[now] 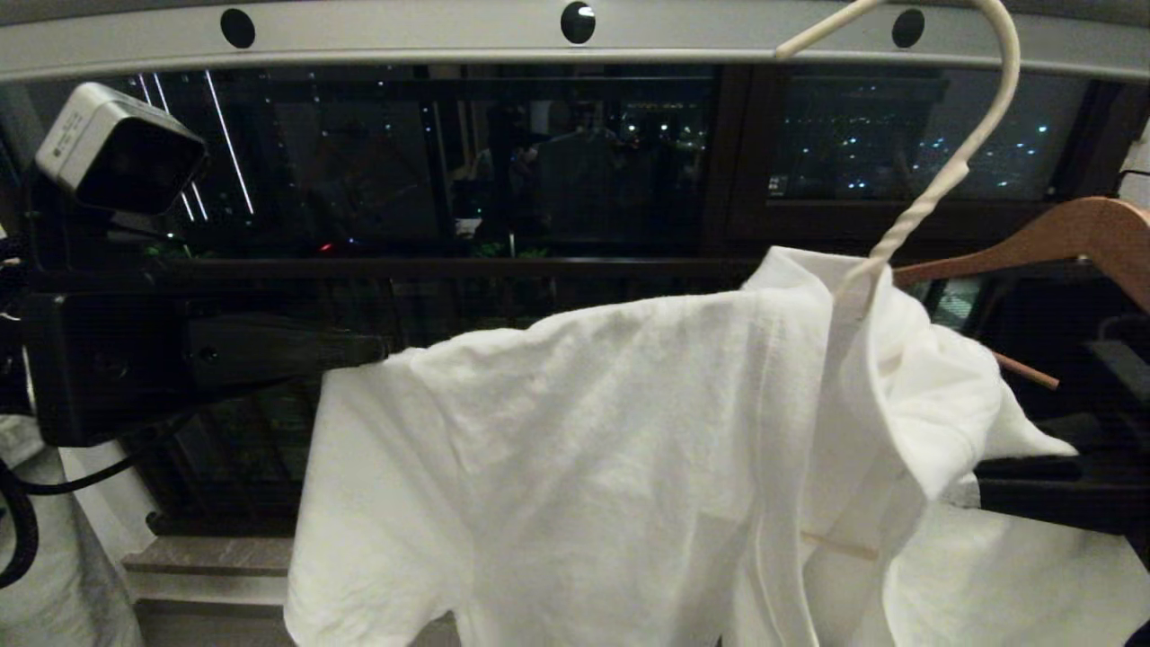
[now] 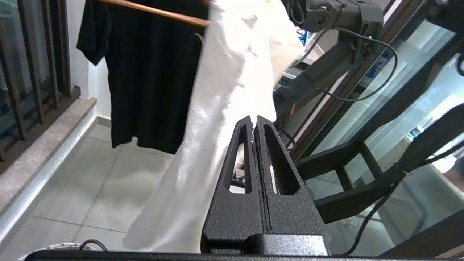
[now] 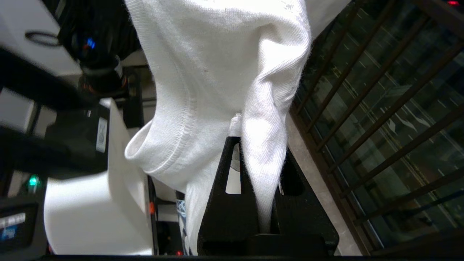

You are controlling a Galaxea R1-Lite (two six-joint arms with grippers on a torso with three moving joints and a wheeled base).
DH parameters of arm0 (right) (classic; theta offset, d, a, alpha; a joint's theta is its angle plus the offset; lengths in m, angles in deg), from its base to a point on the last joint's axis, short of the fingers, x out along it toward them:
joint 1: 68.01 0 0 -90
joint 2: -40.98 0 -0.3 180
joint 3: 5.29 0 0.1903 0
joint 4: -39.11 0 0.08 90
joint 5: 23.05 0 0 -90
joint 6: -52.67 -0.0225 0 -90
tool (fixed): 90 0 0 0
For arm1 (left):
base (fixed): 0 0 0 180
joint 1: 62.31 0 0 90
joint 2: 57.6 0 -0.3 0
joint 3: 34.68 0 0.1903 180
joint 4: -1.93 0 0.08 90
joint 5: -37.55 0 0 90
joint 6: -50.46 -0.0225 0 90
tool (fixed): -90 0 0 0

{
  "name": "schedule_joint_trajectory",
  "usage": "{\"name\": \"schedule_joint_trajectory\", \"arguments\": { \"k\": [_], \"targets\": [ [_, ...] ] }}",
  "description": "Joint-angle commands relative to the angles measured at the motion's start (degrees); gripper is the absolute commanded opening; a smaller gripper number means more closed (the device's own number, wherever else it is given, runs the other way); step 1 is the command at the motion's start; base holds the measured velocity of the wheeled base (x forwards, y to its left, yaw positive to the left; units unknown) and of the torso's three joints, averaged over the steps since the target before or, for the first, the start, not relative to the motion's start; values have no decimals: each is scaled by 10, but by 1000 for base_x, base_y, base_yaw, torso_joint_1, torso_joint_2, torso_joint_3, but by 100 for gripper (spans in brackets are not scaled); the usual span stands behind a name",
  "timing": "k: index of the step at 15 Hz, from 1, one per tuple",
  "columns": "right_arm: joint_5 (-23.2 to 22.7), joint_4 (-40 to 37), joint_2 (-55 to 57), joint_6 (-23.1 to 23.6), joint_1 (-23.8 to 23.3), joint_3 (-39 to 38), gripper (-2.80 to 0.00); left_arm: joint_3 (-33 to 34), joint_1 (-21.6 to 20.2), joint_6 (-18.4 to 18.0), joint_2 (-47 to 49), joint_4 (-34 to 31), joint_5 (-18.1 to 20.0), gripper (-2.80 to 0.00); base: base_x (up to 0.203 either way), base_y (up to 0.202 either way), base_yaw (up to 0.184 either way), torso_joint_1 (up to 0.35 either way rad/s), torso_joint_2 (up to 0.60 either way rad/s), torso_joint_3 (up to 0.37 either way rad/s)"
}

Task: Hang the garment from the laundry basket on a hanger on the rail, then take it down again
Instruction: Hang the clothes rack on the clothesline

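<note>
One white T-shirt [image 1: 575, 467] on one wire hanger [image 1: 934, 180], left tool [image 2: 253, 121] and right tool [image 3: 259, 170] both pinching it

Garment [image 1: 584, 467] hides hanger [image 1: 934, 189] arms, chest graphic

Ahead of me a brown wooden hanger [image 1: 1069, 235] shows at the right, one arm sloping down. Behind it stands the dark balcony railing [image 3: 380, 90] of vertical bars, city lights beyond. A black T-shirt [image 2: 152, 72] hangs from a wooden bar above the pale tiled floor [image 2: 90, 188], beside a grey stone ledge [image 2: 40, 145].
</note>
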Motion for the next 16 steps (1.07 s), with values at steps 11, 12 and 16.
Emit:
{"name": "schedule_joint_trajectory", "arguments": {
  "k": [11,12,16],
  "targets": [
    [375,149,108,-79,250,64,-280,-2,0,39,-78,2,1,-280,0,0,0,0,0,0],
    [399,154,118,-80,260,72,-280,-4,-1,47,-89,2,-4,-280,0,0,0,0,0,0],
    [448,158,145,-111,285,95,-280,-9,-2,74,-124,2,-12,-280,0,0,0,0,0,0]
  ]
}}
